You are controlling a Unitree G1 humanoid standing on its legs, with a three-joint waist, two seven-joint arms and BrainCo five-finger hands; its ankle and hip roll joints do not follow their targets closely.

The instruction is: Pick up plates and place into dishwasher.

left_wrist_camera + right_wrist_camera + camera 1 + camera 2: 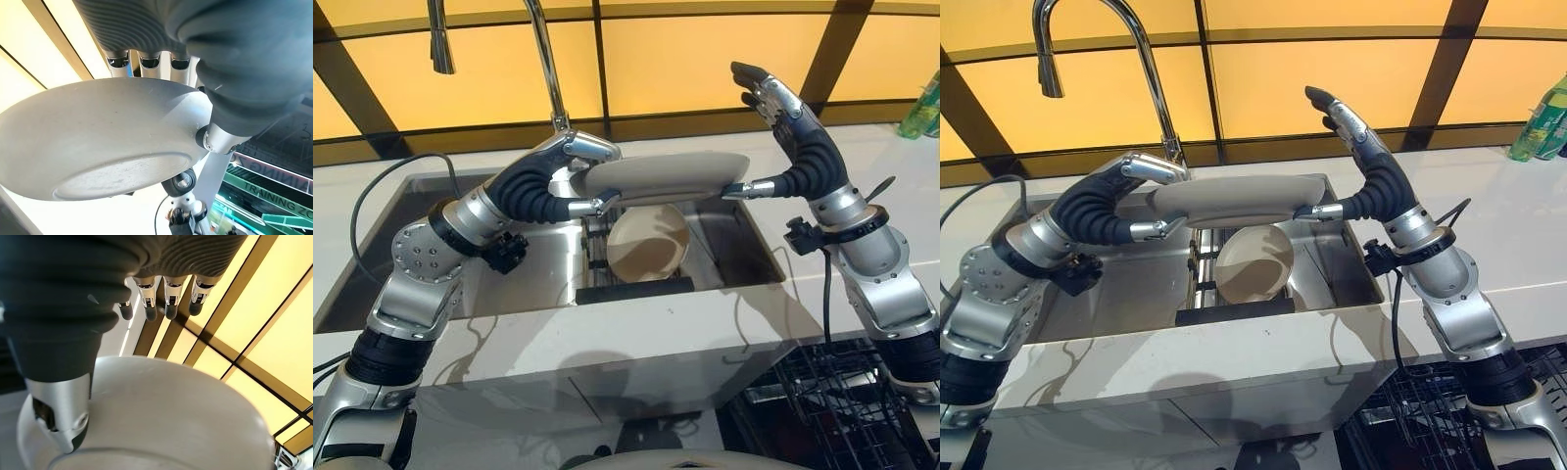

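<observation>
A pale grey plate (666, 176) hangs flat above the sink, also visible as plate (107, 137) and plate (171, 416). My left hand (563, 162) pinches its left rim, fingers (146, 61) over the top and the thumb underneath. My right hand (798, 137) stands at the plate's right rim with its fingers (166, 298) straight and pointing up. Its thumb (61, 416) rests against the rim. A second cream plate (649, 245) stands on edge in a dark rack inside the sink, below the held one.
The steel sink (744, 245) is sunk into a white counter, with a tall curved faucet (543, 59) behind it. A black wire dishwasher rack (832, 401) sits low at the front right. A green bottle (922, 113) stands at the far right.
</observation>
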